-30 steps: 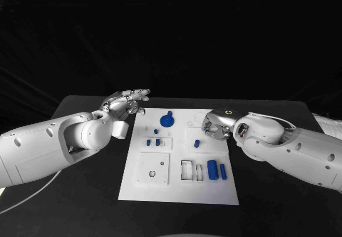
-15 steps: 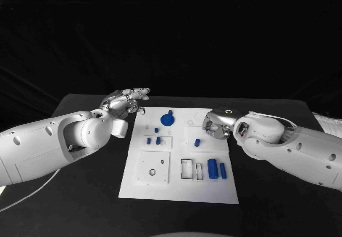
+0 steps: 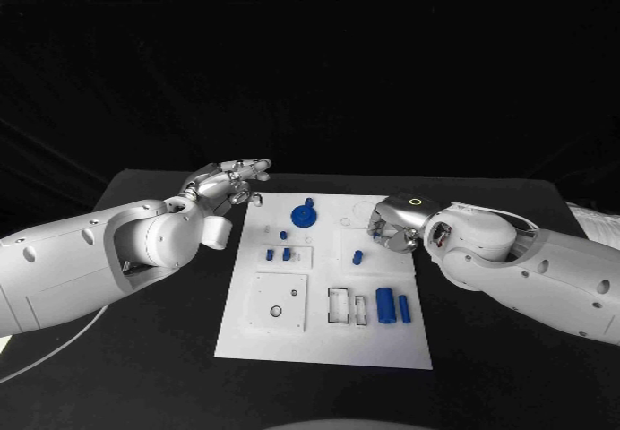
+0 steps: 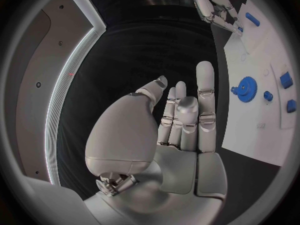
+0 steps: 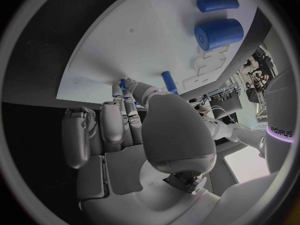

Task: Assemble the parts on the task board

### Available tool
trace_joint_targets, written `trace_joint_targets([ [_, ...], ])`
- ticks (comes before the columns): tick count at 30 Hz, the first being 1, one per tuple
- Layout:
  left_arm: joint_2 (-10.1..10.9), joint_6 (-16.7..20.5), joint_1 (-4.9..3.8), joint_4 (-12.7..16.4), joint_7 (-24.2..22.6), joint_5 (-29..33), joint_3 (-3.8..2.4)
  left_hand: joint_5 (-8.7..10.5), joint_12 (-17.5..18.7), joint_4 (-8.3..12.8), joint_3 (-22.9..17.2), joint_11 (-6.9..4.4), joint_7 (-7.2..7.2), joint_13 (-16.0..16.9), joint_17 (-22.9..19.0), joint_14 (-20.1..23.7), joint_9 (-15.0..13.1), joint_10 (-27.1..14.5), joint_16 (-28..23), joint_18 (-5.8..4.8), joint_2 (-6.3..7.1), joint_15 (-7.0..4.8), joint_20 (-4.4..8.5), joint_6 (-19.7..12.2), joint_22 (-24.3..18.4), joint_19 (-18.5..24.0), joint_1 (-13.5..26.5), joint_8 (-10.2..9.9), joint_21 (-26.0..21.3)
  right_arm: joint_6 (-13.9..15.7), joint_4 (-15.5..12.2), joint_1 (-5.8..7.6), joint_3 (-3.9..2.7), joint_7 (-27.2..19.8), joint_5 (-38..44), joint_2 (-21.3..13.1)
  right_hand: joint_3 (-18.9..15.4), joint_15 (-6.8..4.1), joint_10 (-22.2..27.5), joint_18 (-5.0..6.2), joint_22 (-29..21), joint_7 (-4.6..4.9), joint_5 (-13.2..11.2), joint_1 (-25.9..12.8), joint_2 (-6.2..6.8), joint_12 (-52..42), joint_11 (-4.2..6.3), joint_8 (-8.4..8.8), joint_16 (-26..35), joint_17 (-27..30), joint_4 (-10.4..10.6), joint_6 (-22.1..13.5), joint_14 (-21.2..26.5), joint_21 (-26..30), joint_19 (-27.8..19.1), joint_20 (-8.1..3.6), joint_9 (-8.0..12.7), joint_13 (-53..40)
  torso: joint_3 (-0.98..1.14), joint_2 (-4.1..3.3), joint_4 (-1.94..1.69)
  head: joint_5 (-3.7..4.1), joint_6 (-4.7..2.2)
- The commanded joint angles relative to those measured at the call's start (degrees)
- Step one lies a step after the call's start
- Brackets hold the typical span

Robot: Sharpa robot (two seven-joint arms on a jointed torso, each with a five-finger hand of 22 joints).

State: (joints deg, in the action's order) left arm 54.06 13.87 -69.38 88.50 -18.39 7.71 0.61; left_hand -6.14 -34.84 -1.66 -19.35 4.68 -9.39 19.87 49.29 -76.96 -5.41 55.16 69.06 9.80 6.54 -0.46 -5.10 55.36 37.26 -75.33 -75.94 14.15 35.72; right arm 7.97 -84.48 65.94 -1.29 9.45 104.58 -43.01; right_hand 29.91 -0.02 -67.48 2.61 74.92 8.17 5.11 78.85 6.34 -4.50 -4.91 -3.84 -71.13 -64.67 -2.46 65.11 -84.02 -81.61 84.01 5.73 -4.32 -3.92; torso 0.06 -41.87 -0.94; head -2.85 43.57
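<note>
white and flat, the task board [image 3: 259, 345] is seen at the centre of the black worktop [image 3: 155, 376], with blue parts spread over it. a gear [image 3: 303, 216] is seated toward 12 o'clock on the board, with a small peg [image 3: 283, 236] just below it. two short pegs [image 3: 278, 255] are stood in a recessed block toward 9 o'clock from the board's middle. a thick cylinder [image 3: 385, 306] and a thin rod [image 3: 404, 310] are laid side by side toward 4 o'clock, beside an open rectangular slot, and a single peg [image 3: 357, 259] is placed near the centre.

the left robot hand [image 3: 230, 186] is held off the board's 10 o'clock corner, above the worktop; its fingers are extended and apart and nothing is carried in it. the right robot hand [image 3: 394, 229] is lowered at the board's 2 o'clock edge, with its fingers curled down toward the single peg. in the right wrist view the fingertips [image 5: 129, 87] are seen right at small blue pieces, but whether anything is pinched cannot be told.

the task is judged to be at an early or middle stage: the gear and a few pegs appear seated, while the cylinder and rod are lying loose and several recesses are unfilled. the loose pieces are left to be picked up and inserted.
</note>
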Motion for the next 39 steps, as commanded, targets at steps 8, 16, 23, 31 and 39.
trace_joint_targets([
  [8, 0.0, -0.3, -0.04, 0.0, 0.1, -0.4, -0.03, -0.34, -0.5, 0.4, 0.1, 0.15, -0.09, 0.1, 0.0, -0.1, -0.1, -0.7, 0.2, 0.42, -0.15, 0.44, -0.35, -0.8, -0.1, 0.0, -0.5, 0.3, -0.2, -1.6, -0.1, -0.25, 0.11, 0.7, 1.3, -0.2, 0.3, -0.13, 0.2, 0.21, 0.9, 0.21, -0.1, -0.3, 0.12, 0.3, 0.13, 0.2, 0.0, 0.1, -0.3, -0.3, -1.8, 0.2, 2.4, -0.08, 0.1, 0.0, 0.01, -0.02, 0.02, 0.04, 0.1],
  [16, -0.1, -0.3, -0.03, 0.0, 0.2, -0.5, -0.03, -0.35, -0.7, 0.5, 0.0, 0.21, -0.15, 0.1, 0.0, -0.1, -0.1, -1.0, 0.3, 0.43, -0.21, 0.49, -0.4, -1.0, -0.1, 0.0, -0.6, 0.5, -0.3, -1.7, -0.1, -0.28, 0.11, 0.7, 1.3, -0.2, 1.4, -0.25, -0.5, 0.2, 1.0, 0.17, 0.2, 0.3, -0.31, 0.2, 0.28, 0.0, 0.0, 0.2, -1.2, 0.1, -1.8, 0.1, 2.4, -0.11, 0.0, -0.1, -0.01, -0.02, 0.0, 0.09, 0.14],
  [23, -0.1, -0.3, -0.03, 0.0, 0.2, -0.6, -0.03, -0.36, -0.9, 0.5, 0.0, 0.22, -0.16, 0.1, 0.0, -0.1, -0.1, -1.1, 0.3, 0.41, -0.28, 0.51, -0.42, -1.1, 0.0, 0.0, -0.7, 0.6, -0.2, -0.2, -0.1, -0.44, 0.11, 1.2, 1.9, 0.1, 2.2, -0.61, -2.2, -0.05, 2.4, -0.11, 0.2, 0.6, -1.23, -0.2, 0.69, -0.42, -0.7, -0.4, -1.9, 1.3, -1.9, -0.7, 2.8, -0.37, -0.3, -0.5, 0.0, -0.01, -0.01, 0.23, 0.2],
  [31, -0.1, -0.3, -0.03, -0.1, 0.2, -0.6, -0.03, -0.36, -0.9, 0.5, 0.0, 0.22, -0.16, 0.1, 0.0, -0.1, -0.1, -1.1, 0.3, 0.41, -0.28, 0.51, -0.42, -1.1, 0.0, 0.0, -0.7, 0.6, -0.2, 2.1, -0.5, -0.62, 0.11, 1.3, 2.3, 0.1, 2.2, -0.75, -2.7, -0.18, 3.0, -0.21, 0.2, 0.3, -1.51, -0.3, 0.82, -0.53, -0.9, -0.7, -1.9, 1.7, -2.0, -1.1, 3.0, -0.5, -0.4, -0.6, -0.03, -0.01, -0.04, 0.29, 0.33],
  [39, -0.1, -0.3, -0.03, -0.2, 0.1, -0.6, -0.03, -0.38, -1.1, 0.7, -0.1, 0.22, -0.17, 0.2, 0.0, -0.1, -0.2, -1.3, 0.4, 0.43, -0.38, 0.51, -0.45, -1.3, 0.1, 0.0, -0.9, 0.8, -0.2, 3.6, -1.0, -0.71, 0.1, 1.3, 2.4, -0.2, 1.9, -0.85, -2.9, -0.24, 3.4, -0.36, -0.2, -0.4, -1.65, -0.2, 0.94, -0.56, -1.1, -0.7, -1.6, 2.1, -2.0, -1.3, 3.1, -0.63, -0.5, -0.6, -0.05, -0.02, -0.05, 0.3, 0.31],
])
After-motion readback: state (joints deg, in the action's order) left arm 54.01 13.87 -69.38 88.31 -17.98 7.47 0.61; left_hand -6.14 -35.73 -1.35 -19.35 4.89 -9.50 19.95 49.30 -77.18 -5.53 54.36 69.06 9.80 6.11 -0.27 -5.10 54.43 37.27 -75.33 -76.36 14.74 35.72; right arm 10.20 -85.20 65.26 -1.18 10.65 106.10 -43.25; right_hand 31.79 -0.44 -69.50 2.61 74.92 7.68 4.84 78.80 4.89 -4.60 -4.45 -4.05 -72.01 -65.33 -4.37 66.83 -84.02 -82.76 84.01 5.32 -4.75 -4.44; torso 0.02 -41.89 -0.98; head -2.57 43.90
